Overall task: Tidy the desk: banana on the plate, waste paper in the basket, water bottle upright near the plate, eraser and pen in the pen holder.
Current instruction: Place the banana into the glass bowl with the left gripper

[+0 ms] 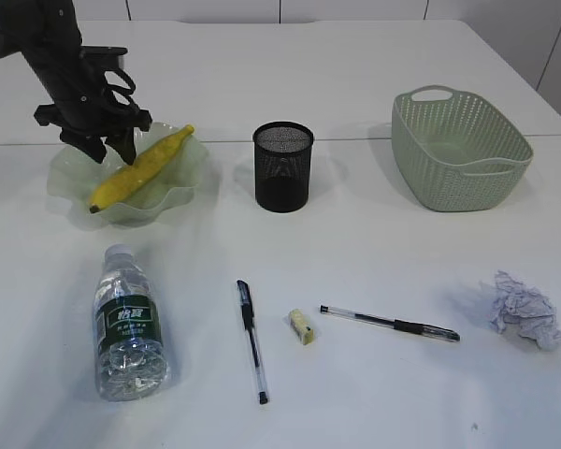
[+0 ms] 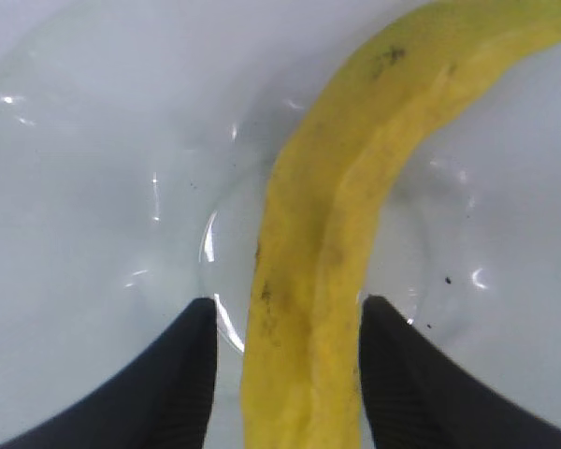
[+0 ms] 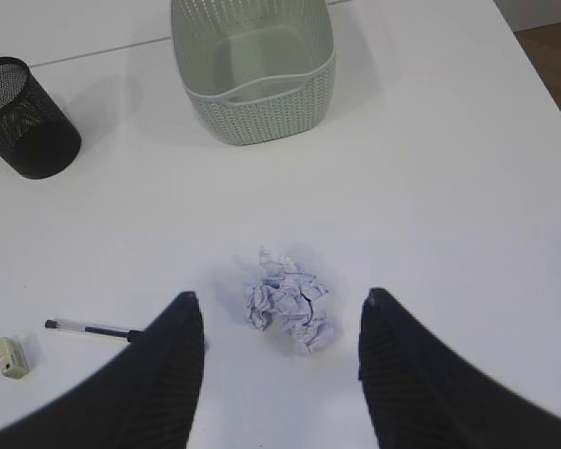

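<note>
The yellow banana [image 1: 142, 166] lies in the clear green plate [image 1: 189, 192]. My left gripper [image 1: 112, 148] is open above the banana [image 2: 337, 243]. My right gripper [image 3: 281, 297] is open above the crumpled waste paper [image 3: 288, 301], which lies on the table at the right [image 1: 525, 309]. The water bottle [image 1: 126, 325] lies on its side. Two pens [image 1: 251, 339] [image 1: 390, 323] and the yellow eraser [image 1: 301, 326] lie at the front. The black mesh pen holder [image 1: 282, 166] and the green basket [image 1: 460, 150] stand behind.
The right arm does not show in the exterior view. The basket [image 3: 262, 89] and the pen holder [image 3: 28, 120] stand beyond the paper in the right wrist view. A pen [image 3: 89, 328] and the eraser [image 3: 10, 356] lie to its left.
</note>
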You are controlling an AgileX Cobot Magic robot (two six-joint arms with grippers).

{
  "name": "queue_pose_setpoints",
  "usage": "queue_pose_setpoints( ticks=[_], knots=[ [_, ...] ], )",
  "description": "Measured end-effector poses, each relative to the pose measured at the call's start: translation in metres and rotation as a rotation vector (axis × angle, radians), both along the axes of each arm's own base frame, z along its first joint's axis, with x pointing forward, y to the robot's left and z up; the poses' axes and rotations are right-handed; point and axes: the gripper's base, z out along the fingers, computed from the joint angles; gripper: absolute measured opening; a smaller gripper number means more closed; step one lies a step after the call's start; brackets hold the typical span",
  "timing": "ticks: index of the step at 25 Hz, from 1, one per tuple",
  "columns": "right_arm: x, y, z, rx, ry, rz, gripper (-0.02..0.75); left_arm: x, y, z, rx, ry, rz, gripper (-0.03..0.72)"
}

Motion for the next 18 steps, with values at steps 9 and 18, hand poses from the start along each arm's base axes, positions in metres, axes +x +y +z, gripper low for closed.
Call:
queue_pose_setpoints(
  ticks=[9,18],
  knots=[
    [0.001,0.000,-0.001,0.003,0.010,0.001,0.400,-0.002,0.000,-0.001,0.003,0.020,-0.001,0.353],
    [0.020,-0.002,-0.015,-0.006,0.111,0.021,0.400,-0.004,0.016,0.020,-0.005,-0.005,0.028,0.354]
  ],
)
